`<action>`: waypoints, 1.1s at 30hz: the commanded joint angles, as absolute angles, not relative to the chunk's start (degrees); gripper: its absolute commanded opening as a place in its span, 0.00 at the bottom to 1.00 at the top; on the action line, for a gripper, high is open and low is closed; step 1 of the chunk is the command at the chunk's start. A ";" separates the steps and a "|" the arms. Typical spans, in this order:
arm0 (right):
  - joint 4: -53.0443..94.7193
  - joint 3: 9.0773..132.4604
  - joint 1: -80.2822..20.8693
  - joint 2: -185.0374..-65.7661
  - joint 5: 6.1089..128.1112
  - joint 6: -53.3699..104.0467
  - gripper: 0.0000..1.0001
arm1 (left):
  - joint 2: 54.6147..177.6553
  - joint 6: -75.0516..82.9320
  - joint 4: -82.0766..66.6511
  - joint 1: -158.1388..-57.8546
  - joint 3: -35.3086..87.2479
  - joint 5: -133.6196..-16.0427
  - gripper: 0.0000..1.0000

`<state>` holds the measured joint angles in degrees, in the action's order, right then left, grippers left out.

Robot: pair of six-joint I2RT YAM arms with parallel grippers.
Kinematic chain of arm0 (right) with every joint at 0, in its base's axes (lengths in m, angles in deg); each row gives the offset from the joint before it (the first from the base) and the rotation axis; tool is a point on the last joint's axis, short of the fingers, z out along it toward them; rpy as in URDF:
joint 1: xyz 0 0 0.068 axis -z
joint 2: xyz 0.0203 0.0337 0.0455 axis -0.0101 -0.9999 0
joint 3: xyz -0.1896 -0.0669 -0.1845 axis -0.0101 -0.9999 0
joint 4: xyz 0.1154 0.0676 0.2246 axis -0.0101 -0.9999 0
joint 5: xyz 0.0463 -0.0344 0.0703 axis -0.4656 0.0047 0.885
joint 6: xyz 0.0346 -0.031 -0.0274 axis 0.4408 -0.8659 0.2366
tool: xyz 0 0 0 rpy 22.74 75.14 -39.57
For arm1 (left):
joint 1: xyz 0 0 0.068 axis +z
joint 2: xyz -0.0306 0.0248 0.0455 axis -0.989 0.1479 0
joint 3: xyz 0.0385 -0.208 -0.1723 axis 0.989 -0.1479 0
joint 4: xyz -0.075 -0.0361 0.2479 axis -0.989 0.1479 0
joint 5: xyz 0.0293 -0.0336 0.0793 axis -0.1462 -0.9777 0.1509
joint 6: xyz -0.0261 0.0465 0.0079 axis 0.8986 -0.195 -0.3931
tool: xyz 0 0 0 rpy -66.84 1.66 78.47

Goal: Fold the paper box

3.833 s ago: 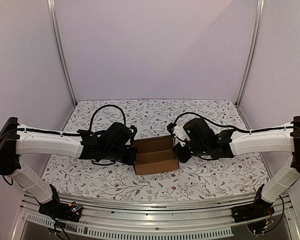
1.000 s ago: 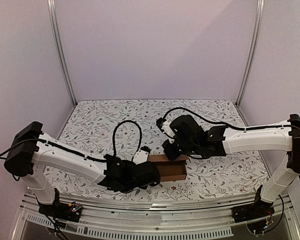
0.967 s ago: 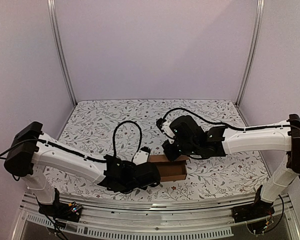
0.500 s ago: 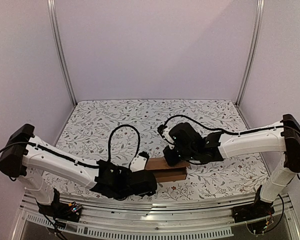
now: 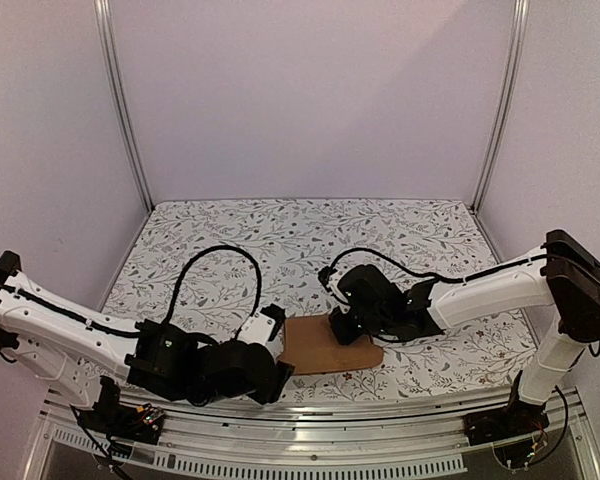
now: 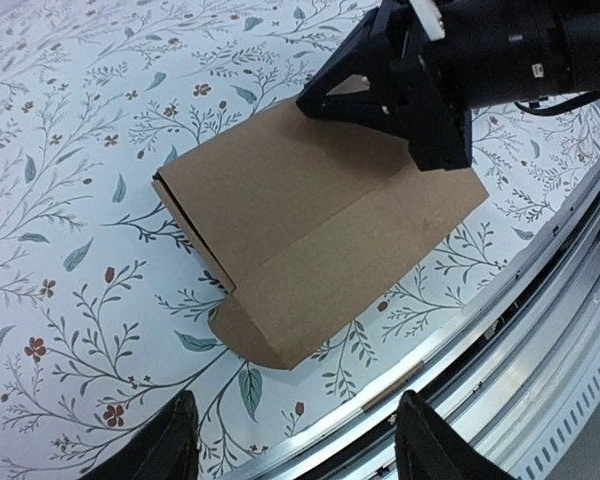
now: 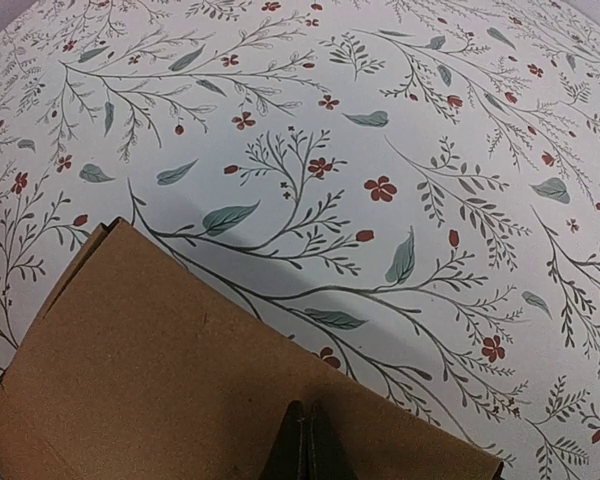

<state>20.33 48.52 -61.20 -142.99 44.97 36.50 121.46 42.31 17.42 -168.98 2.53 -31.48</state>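
Touching the flat paper box [image 6: 320, 230], right fingers [image 7: 295, 450] sit clenched; left wrist view alone shows left fingers [image 6: 170, 445] released.

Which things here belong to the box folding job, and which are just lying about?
Job:
paper box
right pincer, shut, tips on the box
left pincer, open, off the box

Just there:
floral table cover
metal rail at the near edge
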 commanded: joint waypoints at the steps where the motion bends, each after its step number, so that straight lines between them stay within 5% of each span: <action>1: 20.92 46.54 -61.49 -144.92 44.84 37.60 0.00 | 117.39 36.90 11.46 -169.81 -0.01 -33.68 0.66; 19: 19.80 45.30 -61.75 -137.90 44.79 37.13 0.00 | 118.66 33.91 5.89 -148.80 -3.42 -45.22 0.46; 33: 13.40 43.53 -61.67 -128.66 44.95 36.34 0.00 | 131.37 29.42 -0.93 -142.61 2.48 -55.02 0.45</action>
<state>16.92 45.66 -61.40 -132.04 45.01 36.30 129.30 31.25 1.11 -143.91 0.06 -51.74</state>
